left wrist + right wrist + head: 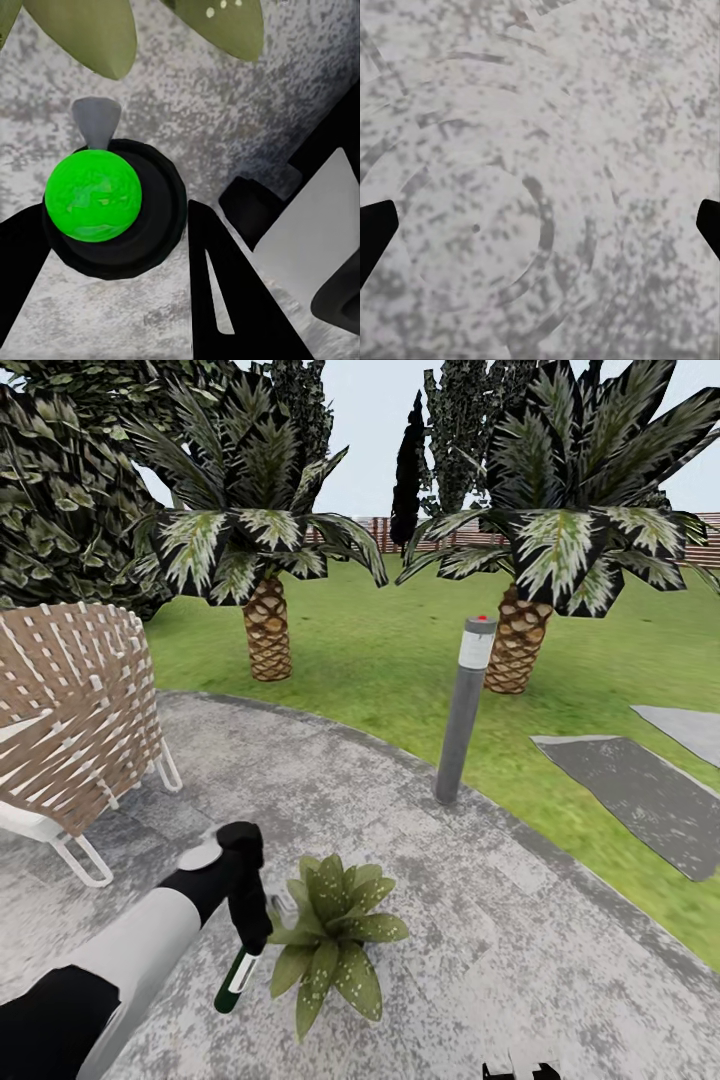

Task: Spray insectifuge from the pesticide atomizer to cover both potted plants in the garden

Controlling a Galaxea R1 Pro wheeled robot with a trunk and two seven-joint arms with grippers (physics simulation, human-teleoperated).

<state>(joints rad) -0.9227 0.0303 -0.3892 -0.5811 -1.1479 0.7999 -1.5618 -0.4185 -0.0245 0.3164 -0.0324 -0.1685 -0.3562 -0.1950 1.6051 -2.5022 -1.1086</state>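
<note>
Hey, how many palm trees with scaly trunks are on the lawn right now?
2. One palm stands behind the woven chair, left of centre; the other palm is right, just behind the grey lamp post. Others may be hidden behind foliage.

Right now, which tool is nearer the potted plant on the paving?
Left. The left tool holds the pesticide atomizer right beside the potted plant, nearly touching its leaves. The right tool sits at the head view's bottom edge, clearly farther off over bare paving.

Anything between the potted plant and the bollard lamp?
Nothing: head view shows only bare grey paving between the potted plant and the bollard lamp.
</note>
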